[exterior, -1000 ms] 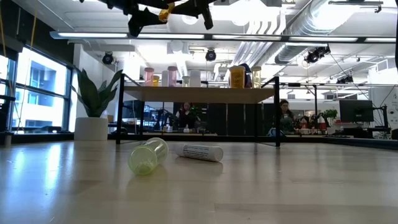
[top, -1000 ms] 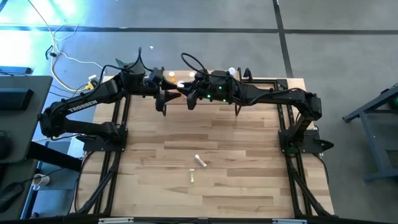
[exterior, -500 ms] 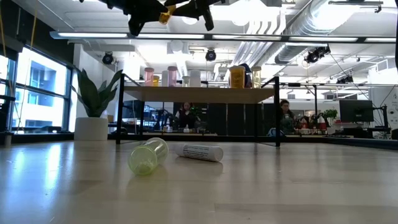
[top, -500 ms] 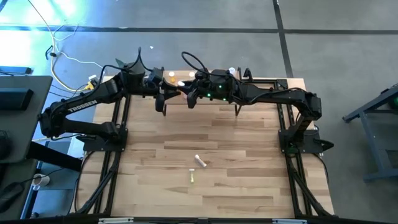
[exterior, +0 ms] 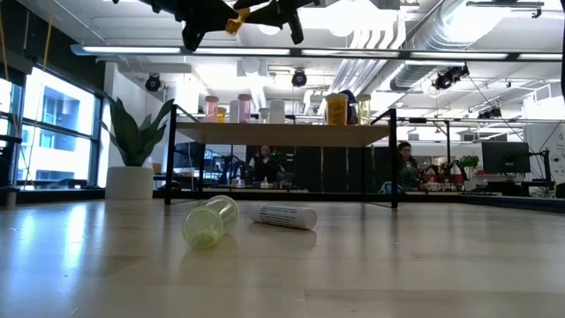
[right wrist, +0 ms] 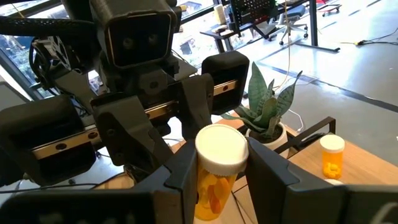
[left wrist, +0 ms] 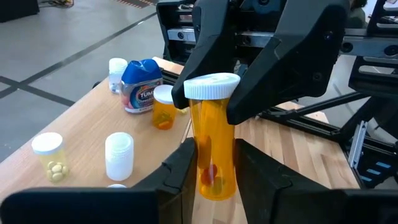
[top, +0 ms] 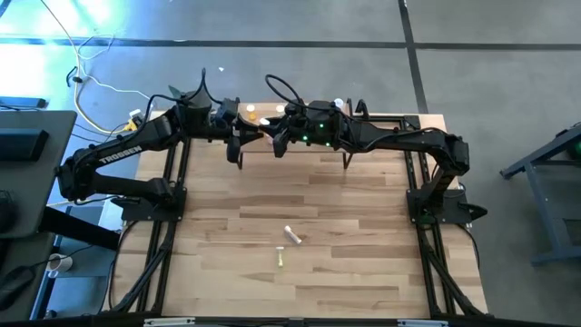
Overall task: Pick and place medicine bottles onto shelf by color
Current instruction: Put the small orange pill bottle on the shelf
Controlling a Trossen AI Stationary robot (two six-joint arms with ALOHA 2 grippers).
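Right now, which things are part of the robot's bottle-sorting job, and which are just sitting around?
Part of the job:
- orange bottle, gripped by both the left gripper and the right gripper
- yellow-green bottle and white bottle, lying on their sides
- blue bottle
- shelf

Just sitting around:
- potted plant
- people in the room behind

Open-plan lab, exposed ceiling ducts [exterior: 415, 35], monitors [exterior: 506, 157], desks
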